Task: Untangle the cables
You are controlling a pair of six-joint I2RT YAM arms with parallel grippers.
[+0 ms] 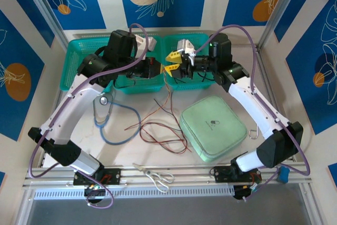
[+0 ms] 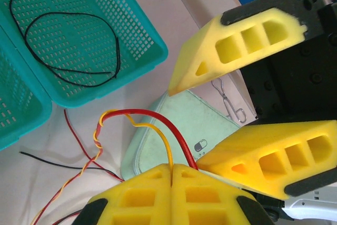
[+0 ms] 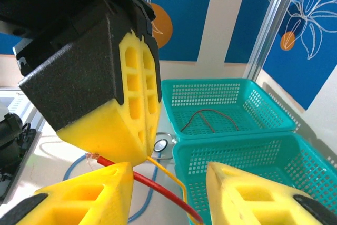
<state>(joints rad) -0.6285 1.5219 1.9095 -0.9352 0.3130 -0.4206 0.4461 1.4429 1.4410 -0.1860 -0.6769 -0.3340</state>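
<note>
Between the closed fingers of the left gripper, above the far middle of the table, a red and yellow pair of cables is clamped. The pair rises out of the fingertips, arches over and drops away, and lower down the two strands twist around each other. Facing it, the right gripper has its jaws apart, one yellow finger on each side of the held pair. The red strand runs just beside one fingertip, though I cannot tell whether it touches.

Below the two grippers, the loose cables in red, black and tan lie tangled on the middle of the table. A black cable lies in an open loop on the floor of one teal basket. A reddish-brown cable lies in the farther basket of the right wrist view. The row of teal baskets stands along the far edge of the table.

Beside the tangle toward the left edge lies a blue stethoscope. Toward the right edge a mint-green pouch lies flat, with a small metal clip just beyond it. A pair of scissors lies at the near edge, between the two arm bases
</note>
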